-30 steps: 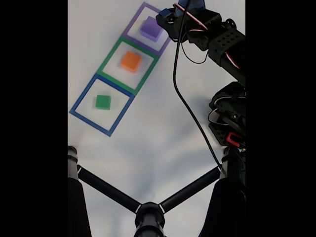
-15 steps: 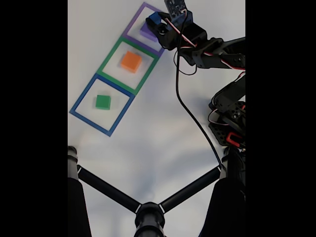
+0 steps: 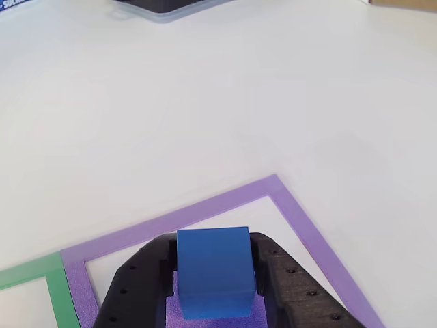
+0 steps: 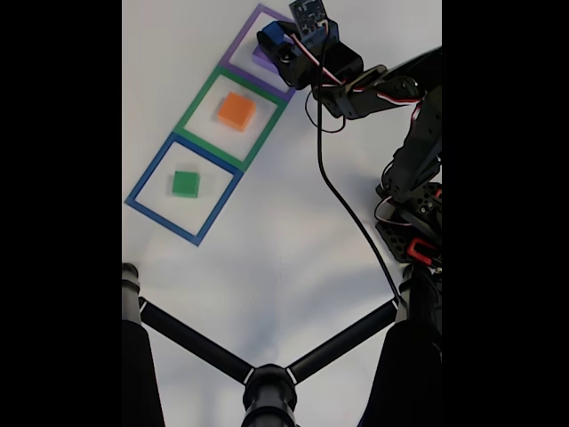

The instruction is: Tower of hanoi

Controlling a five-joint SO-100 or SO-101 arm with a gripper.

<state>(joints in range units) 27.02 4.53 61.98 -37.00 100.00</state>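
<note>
In the other view my gripper [image 3: 214, 263] is shut on the small blue block [image 3: 213, 273], black fingers pressing both its sides. The purple block [image 3: 174, 307] lies just beneath it, inside the purple tape outline [image 3: 293, 212]; I cannot tell whether the two touch. In the fixed view the gripper [image 4: 272, 40] with the blue block [image 4: 276, 34] sits over the purple block [image 4: 260, 60], covering most of it. The orange block [image 4: 236, 110] lies in the green outline. The green block [image 4: 185, 183] lies in the blue outline.
A black cable [image 4: 340, 200] runs from the wrist down across the white table to the arm's base [image 4: 411, 227] at right. Black stand legs [image 4: 267, 382] cross the bottom of the fixed view. A dark object [image 3: 164, 5] stands at the table's far edge.
The gripper has swung left with the blue block, from beside the purple outline to over the purple block, which is now mostly covered. The orange and green blocks have not moved.
</note>
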